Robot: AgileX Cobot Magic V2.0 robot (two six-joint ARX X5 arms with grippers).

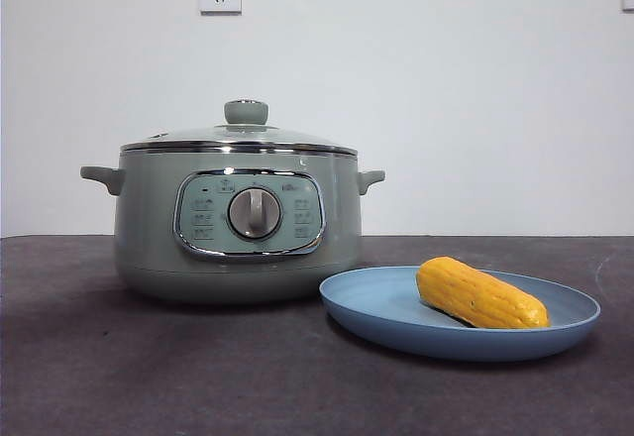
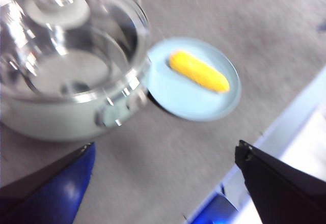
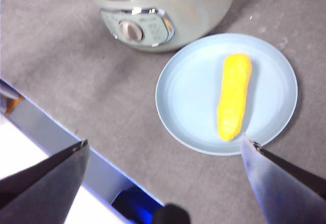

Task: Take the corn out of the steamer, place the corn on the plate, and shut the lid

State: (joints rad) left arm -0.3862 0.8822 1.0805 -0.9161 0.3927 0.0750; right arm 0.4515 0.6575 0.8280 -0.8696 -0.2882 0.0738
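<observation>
- While you watched from the front, the corn (image 1: 481, 293) lay on the plate (image 1: 376, 307), long axis across the view, tapered end away from the steamer (image 1: 236, 218); the lid (image 1: 238, 137) sat on the pot, knob up. Plate just beside the steamer. One black arm tip at the top corner.
- In your left wrist view, the left gripper (image 2: 163, 183) hung above the table, jaws apart, holding nothing; lid (image 2: 66, 40) and corn (image 2: 198, 71) both ahead of it, blurred.
- In your right wrist view, the right gripper (image 3: 163, 183) had jaws apart, empty, the corn (image 3: 233, 96) ahead, its long axis pointing away from the jaws.
- Judgement: nothing left to grasp; all steps looked done.
</observation>
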